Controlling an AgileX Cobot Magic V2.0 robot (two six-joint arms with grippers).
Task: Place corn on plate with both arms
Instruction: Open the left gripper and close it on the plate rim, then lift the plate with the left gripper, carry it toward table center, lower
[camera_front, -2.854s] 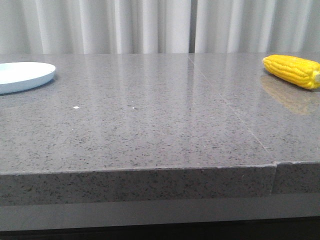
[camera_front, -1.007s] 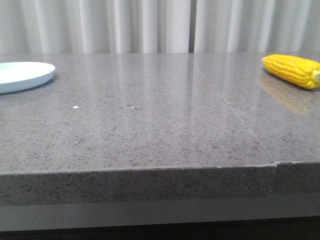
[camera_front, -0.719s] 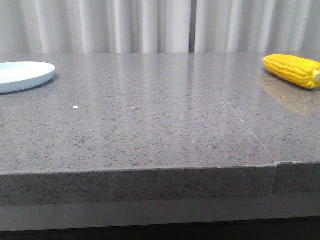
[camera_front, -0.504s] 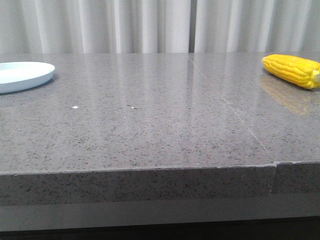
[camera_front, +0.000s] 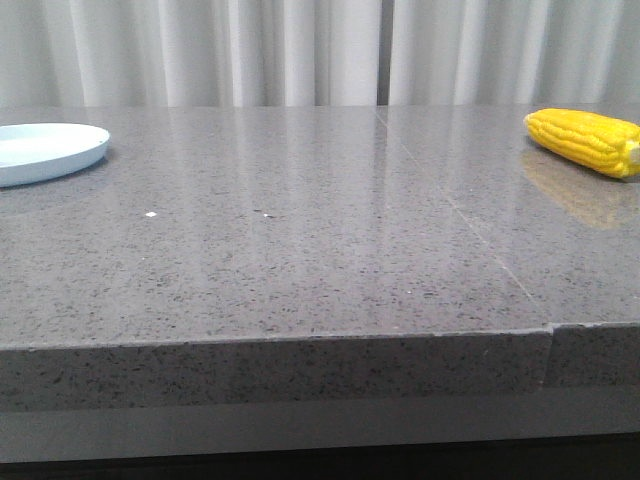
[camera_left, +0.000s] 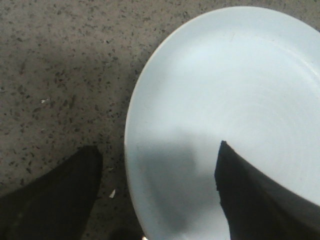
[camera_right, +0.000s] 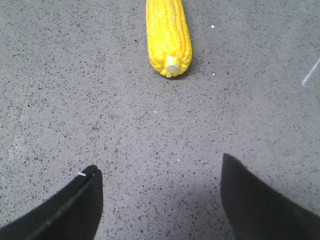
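The yellow corn (camera_front: 585, 141) lies on the grey table at the far right, and the pale bluish plate (camera_front: 45, 151) sits at the far left. Neither gripper shows in the front view. In the left wrist view my left gripper (camera_left: 157, 152) is open and empty, hovering over the plate's rim (camera_left: 131, 130), one finger over the plate (camera_left: 235, 100), the other over the table. In the right wrist view my right gripper (camera_right: 159, 167) is open and empty above bare table. The corn (camera_right: 168, 35) lies ahead of it, pale stub end towards the fingers, apart from them.
The speckled grey stone table (camera_front: 320, 240) has a seam running front to back right of the middle. Its front edge (camera_front: 300, 345) is close to the camera. White curtains (camera_front: 300, 50) hang behind. Small white specks (camera_front: 151, 214) lie on the surface.
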